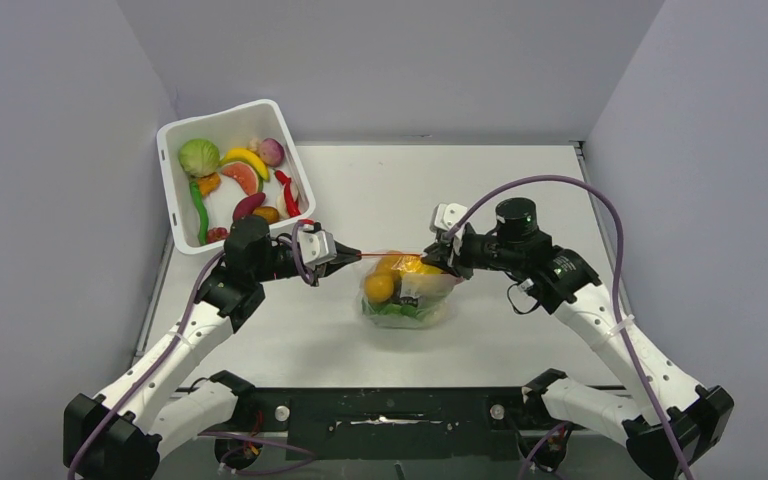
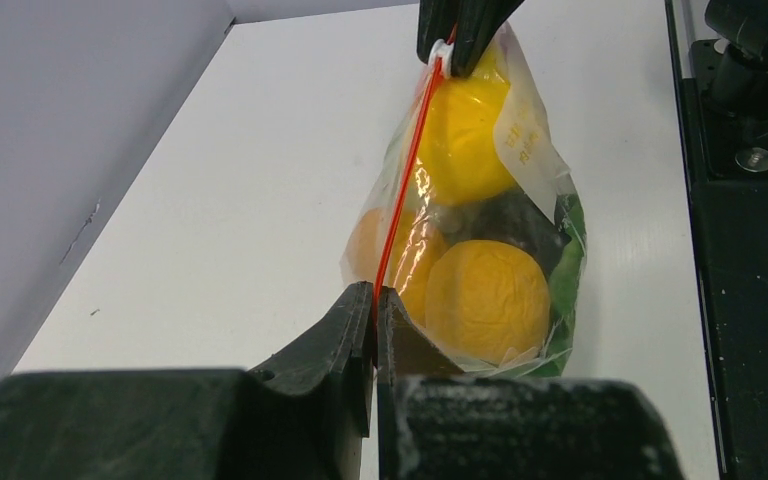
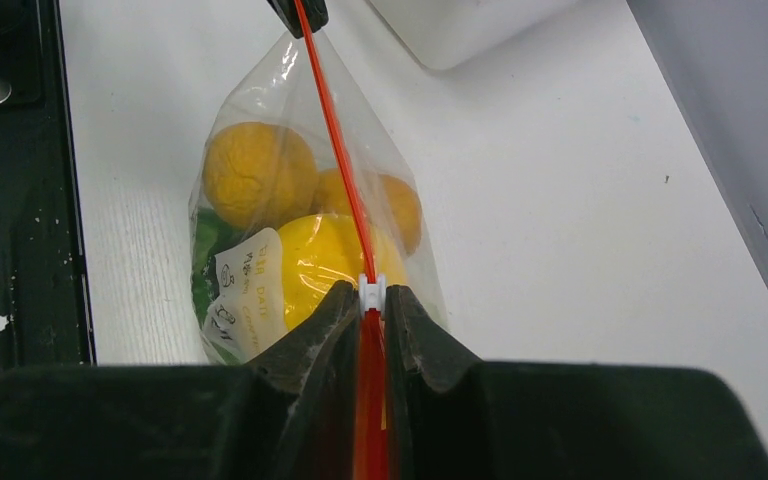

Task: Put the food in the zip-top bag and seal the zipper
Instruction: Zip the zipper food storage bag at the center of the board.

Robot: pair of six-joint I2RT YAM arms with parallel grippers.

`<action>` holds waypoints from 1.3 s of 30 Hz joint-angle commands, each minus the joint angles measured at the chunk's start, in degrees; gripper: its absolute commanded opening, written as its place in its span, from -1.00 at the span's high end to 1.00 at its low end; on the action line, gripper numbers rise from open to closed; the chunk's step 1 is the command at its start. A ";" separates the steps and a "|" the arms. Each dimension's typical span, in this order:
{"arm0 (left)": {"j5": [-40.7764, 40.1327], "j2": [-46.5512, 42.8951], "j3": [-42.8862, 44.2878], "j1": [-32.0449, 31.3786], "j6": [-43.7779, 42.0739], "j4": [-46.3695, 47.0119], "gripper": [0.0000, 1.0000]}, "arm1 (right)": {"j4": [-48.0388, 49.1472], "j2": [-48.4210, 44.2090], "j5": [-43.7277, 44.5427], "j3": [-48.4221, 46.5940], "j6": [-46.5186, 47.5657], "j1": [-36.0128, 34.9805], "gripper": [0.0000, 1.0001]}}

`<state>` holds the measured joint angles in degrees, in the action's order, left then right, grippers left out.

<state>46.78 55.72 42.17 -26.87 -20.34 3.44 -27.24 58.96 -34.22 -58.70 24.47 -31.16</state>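
Note:
The zip-top bag hangs low over the table centre, stretched between both grippers. Inside it is food: a yellow fruit, orange fruits, a dark piece and green lettuce. The zipper runs taut as a thin red line. My left gripper is shut on the zipper's left end. My right gripper is shut on the zipper at its white slider, short of the bag's right end. The bag carries a white label.
A white tub stands at the back left, close behind the left arm. It holds more toy food: a green cabbage, a banana, a red chilli and others. Grey walls close in on both sides.

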 commanded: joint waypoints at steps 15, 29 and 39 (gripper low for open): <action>-6.31 -1.50 1.20 3.22 -1.04 -3.01 1.00 | -7.88 -7.48 5.27 -1.02 -3.61 7.07 1.00; -8.88 -1.59 0.96 4.18 0.13 -3.11 1.00 | -14.17 -8.89 9.21 -3.72 -4.40 10.02 1.00; 4.12 0.56 0.36 4.12 6.66 5.64 0.79 | -6.58 -5.07 -1.35 -3.18 -6.76 9.94 1.00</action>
<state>46.87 55.68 41.60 -24.71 -16.78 3.60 -37.23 52.71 -35.70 -59.48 17.69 -22.87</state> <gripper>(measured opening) 0.029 0.112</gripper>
